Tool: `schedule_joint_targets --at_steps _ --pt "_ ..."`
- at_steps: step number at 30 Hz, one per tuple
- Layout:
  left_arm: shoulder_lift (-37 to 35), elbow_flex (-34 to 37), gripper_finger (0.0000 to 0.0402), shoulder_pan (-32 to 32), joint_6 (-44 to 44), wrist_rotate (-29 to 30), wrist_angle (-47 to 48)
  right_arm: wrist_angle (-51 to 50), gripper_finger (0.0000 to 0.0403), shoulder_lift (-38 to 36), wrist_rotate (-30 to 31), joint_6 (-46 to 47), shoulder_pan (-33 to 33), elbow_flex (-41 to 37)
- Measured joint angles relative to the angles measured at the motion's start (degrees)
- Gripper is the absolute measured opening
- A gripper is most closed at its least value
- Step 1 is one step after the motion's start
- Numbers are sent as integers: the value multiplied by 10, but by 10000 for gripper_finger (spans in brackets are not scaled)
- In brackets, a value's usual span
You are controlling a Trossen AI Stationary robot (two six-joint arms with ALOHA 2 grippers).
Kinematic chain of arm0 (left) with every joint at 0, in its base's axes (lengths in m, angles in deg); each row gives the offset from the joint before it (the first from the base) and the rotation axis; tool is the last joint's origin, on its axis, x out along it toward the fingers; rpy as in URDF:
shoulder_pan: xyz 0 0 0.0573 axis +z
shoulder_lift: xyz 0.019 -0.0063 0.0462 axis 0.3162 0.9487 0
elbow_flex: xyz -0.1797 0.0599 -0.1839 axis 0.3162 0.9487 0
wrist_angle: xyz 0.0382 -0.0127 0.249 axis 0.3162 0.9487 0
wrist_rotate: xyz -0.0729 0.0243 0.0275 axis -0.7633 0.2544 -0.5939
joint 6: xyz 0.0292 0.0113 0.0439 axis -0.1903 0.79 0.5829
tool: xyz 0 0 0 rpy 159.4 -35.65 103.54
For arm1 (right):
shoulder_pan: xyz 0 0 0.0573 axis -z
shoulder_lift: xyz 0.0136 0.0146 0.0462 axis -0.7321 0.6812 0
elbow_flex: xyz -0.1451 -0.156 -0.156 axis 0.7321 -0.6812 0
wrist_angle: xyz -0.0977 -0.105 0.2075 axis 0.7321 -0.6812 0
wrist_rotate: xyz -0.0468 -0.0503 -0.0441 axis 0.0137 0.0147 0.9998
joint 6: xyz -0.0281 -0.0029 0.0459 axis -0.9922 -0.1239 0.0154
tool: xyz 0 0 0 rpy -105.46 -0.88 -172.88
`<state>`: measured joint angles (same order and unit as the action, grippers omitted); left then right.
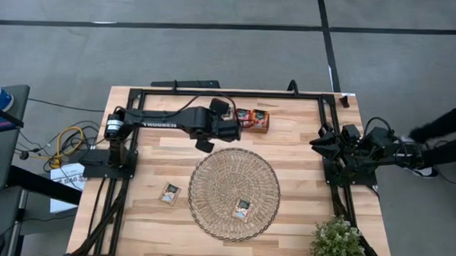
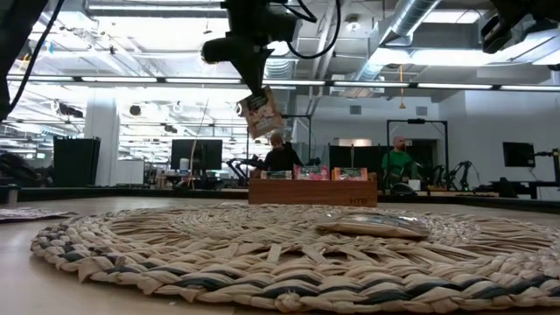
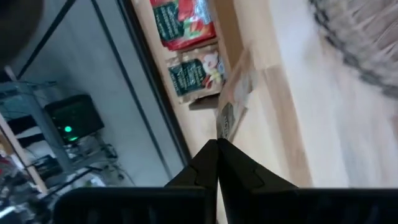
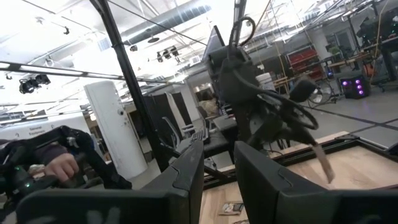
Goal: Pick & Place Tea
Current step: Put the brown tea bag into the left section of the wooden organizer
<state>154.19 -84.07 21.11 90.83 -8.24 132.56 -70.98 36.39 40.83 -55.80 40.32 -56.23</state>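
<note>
My left gripper (image 1: 205,145) hangs over the table between the wooden tray (image 1: 252,120) and the round woven mat (image 1: 234,219), shut on a pale tea sachet (image 2: 262,112). The tray by the far edge holds red-orange sachets (image 3: 184,22) and a pale one (image 3: 196,74), standing upright. One pale sachet (image 1: 242,210) lies flat on the mat, also seen in the low view (image 2: 372,226). Another sachet (image 1: 169,193) lies flat on the bare table left of the mat. My right gripper (image 4: 217,163) is open, parked at the table's right edge. My left gripper pinches the pale sachet by its upper edge (image 2: 255,94) between the two fingers (image 3: 208,163), coming from above. The wrist view shows the sachet edge-on (image 3: 227,115). It hangs tilted below the fingers, lifted clear of table and mat.
A small potted plant (image 1: 338,244) stands at the near right corner. Black frame rails (image 1: 214,93) run along the table's far and side edges. Bare wood lies between tray and mat. People sit at desks in the room beyond the table (image 2: 278,150).
</note>
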Motion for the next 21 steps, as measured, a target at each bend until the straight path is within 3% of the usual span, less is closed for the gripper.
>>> schedule_joint_targets --at_steps 21 --pt "45 0 0 101 127 -13 -87 0 82 0 2 0 0 0"
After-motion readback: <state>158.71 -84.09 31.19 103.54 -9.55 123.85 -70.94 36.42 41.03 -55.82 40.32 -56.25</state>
